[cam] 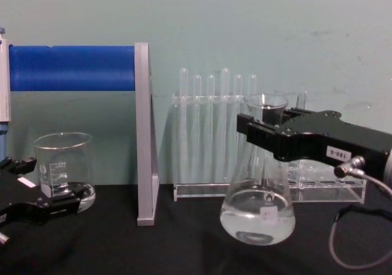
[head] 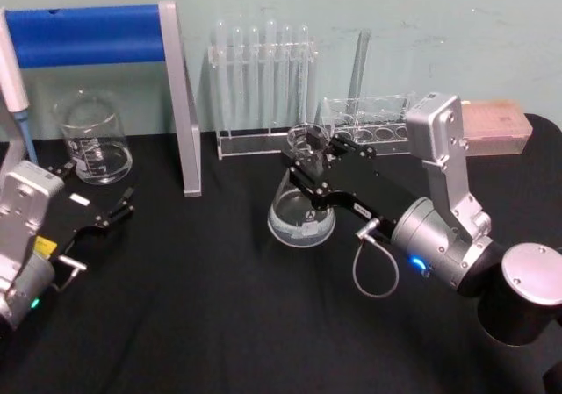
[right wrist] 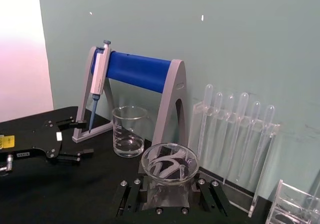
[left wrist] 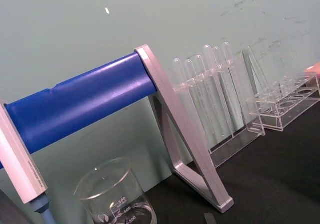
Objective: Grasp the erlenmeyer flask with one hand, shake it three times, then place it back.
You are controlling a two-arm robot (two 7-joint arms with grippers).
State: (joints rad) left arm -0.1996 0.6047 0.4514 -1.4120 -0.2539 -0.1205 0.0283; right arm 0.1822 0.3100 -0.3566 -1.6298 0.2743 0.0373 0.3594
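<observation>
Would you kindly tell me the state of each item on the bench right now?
erlenmeyer flask: upright, some liquid inside, neck clamped.
right gripper: shut on the flask's neck.
beaker: upright, a little liquid inside.
left gripper: open, empty, beside the beaker.
test tubes: standing in their rack.
pipette: hanging on the blue stand.

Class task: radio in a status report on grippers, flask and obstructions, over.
Right gripper jaws shut on erlenmeyer flask neck. Left gripper open, parked by beaker. Test tube rack close behind flask.
</observation>
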